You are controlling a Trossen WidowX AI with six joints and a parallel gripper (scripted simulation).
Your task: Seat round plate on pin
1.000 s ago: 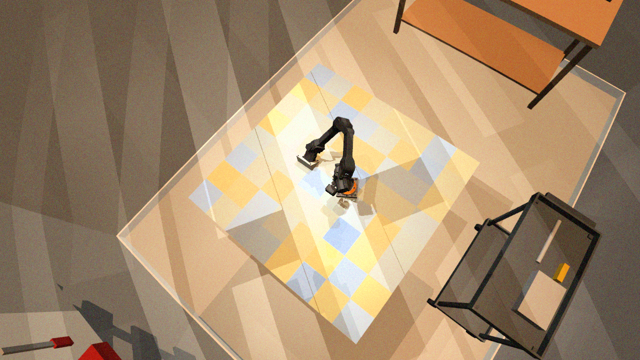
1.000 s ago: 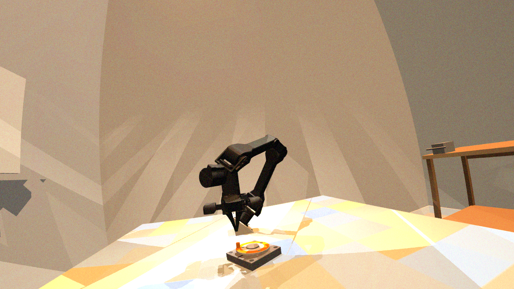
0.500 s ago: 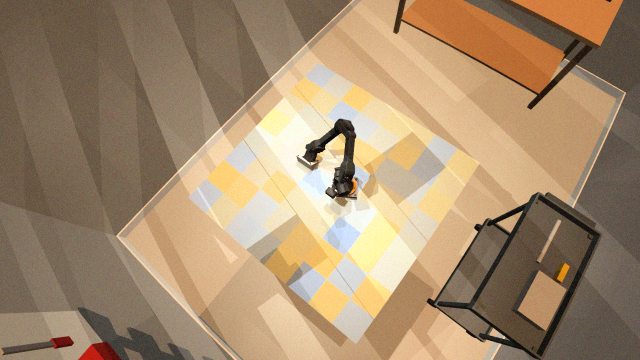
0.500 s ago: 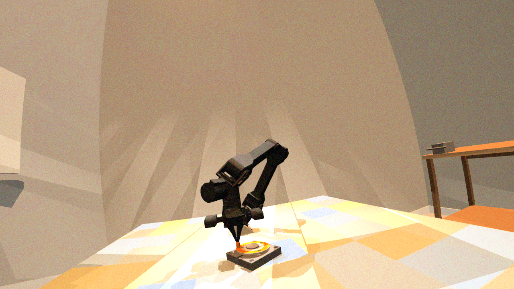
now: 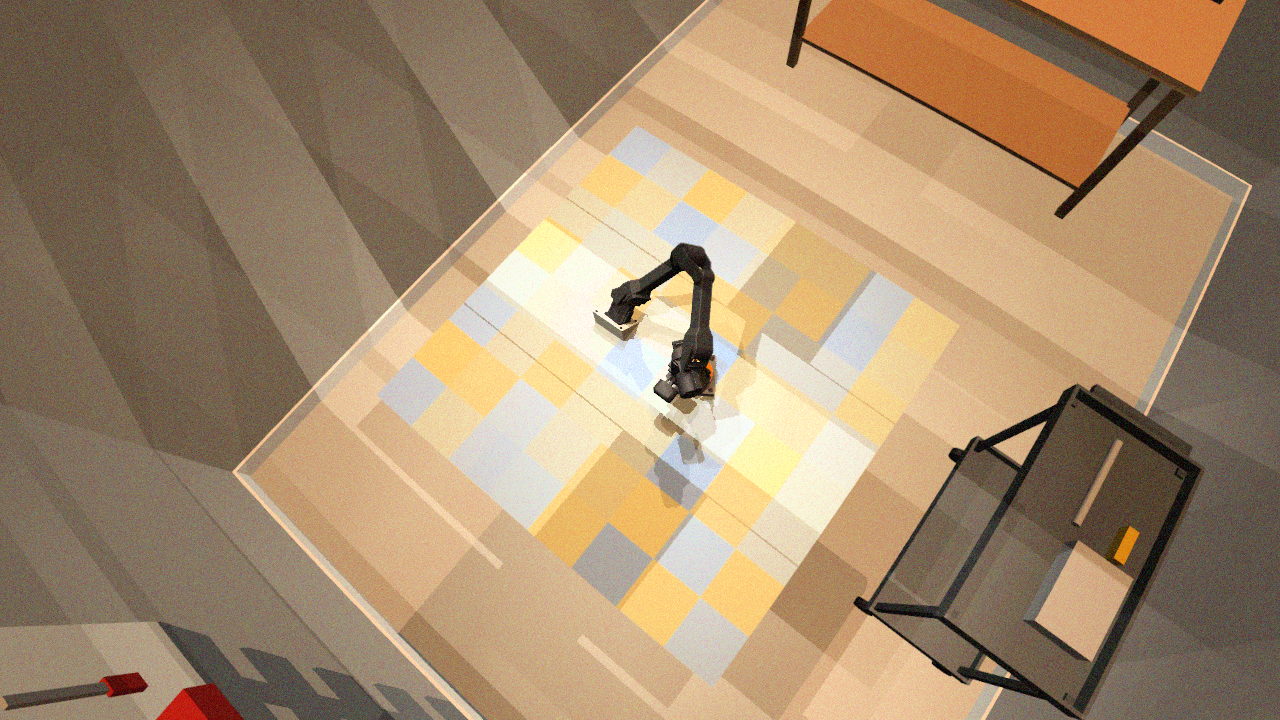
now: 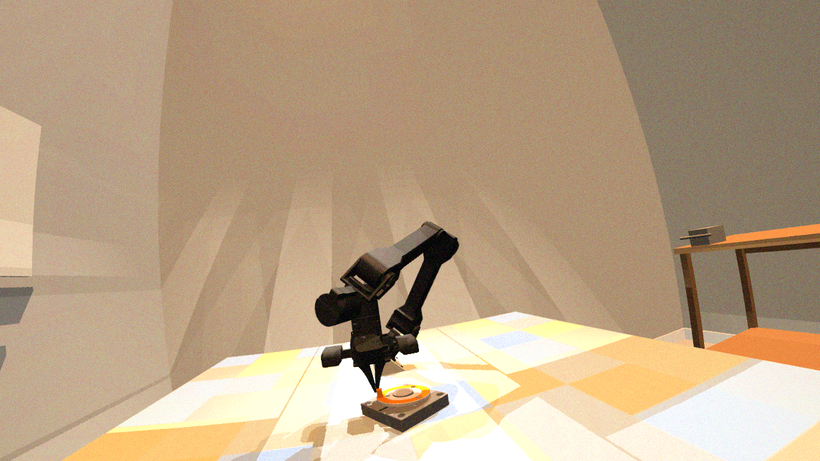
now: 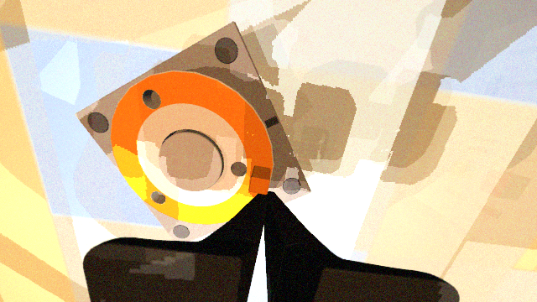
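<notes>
The round plate has an orange and yellow rim and sits around the round post on the square base. A shadow lies on the base beside the plate's edge in the wrist view. The orange tab stands up from the rim, with a dark hole just inward of it. I see no pin; a black mark lies on the base's edge, away from the tab. My gripper is shut and empty, tips right beside the tab; contact is unclear.
The arm's mounting foot stands near the base, on the patchwork mat. An orange workbench and a dark cart stand farther off.
</notes>
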